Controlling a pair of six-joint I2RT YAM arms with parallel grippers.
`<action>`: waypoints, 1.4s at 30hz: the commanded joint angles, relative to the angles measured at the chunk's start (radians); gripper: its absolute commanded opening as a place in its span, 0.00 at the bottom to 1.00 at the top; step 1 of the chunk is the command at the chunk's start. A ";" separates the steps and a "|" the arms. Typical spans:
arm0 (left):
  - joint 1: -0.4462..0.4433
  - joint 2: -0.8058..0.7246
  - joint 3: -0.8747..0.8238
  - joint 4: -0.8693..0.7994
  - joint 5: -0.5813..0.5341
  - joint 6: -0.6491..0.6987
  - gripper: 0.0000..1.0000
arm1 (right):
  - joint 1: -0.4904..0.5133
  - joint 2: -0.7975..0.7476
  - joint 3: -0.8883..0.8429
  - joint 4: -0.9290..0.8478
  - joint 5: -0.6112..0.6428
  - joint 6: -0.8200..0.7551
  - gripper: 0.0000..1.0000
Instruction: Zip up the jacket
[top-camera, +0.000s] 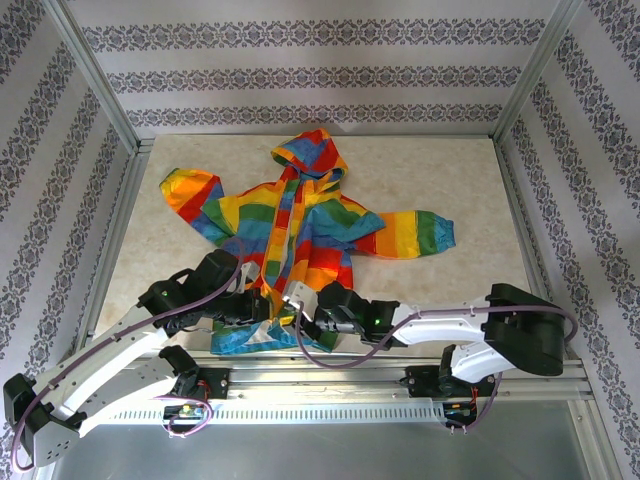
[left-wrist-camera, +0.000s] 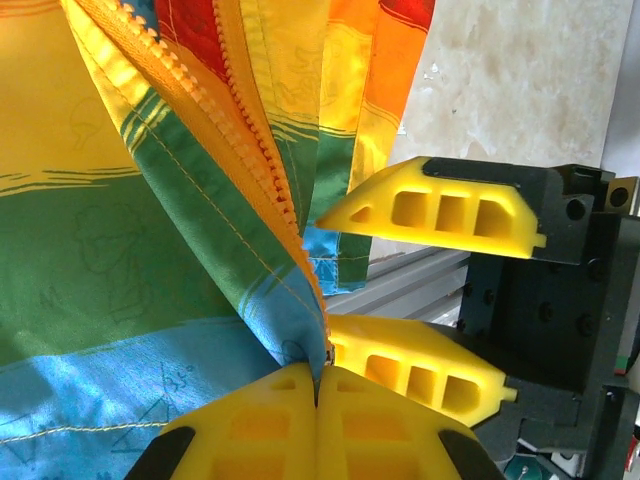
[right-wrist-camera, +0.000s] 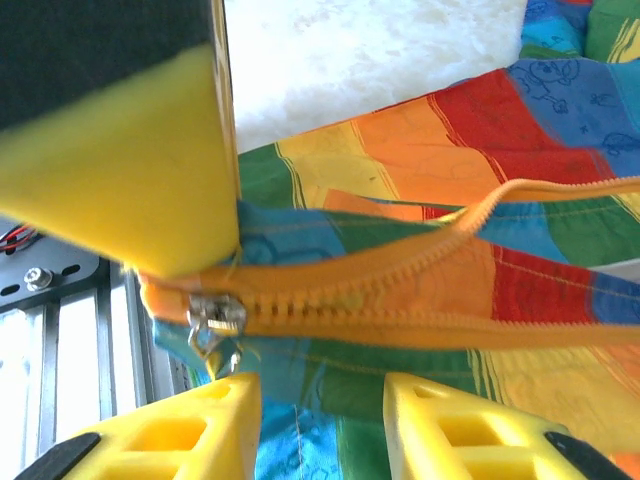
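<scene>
The left gripper (left-wrist-camera: 318, 388) pinches the rainbow jacket (top-camera: 300, 225) at its bottom hem; the right gripper (right-wrist-camera: 320, 395), jaws apart, hovers just beside the zipper slider (right-wrist-camera: 215, 318).

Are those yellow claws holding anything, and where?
The left gripper pinches the rainbow-striped fabric jacket at the bottom end of its orange zipper; the right gripper is open, holding nothing.

The jacket (top-camera: 300, 230) I am working on lies front-up on the table (top-camera: 450, 180), hood (top-camera: 310, 155) at the far end, sleeves (top-camera: 415, 232) spread to either side. It has broad red, orange, yellow, green and blue stripes. Its orange zipper (right-wrist-camera: 400, 310) gapes, with the metal slider (right-wrist-camera: 215, 318) down by the blue hem.
</scene>
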 joint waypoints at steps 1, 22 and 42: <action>-0.010 -0.012 0.012 -0.044 -0.008 0.005 0.00 | -0.009 -0.038 -0.022 0.033 -0.001 0.025 0.37; -0.010 -0.022 0.016 -0.059 -0.012 0.005 0.00 | 0.049 0.035 0.064 0.027 -0.066 0.009 0.38; -0.010 -0.038 0.008 -0.077 -0.003 0.015 0.00 | 0.039 0.087 0.121 -0.005 -0.007 -0.013 0.03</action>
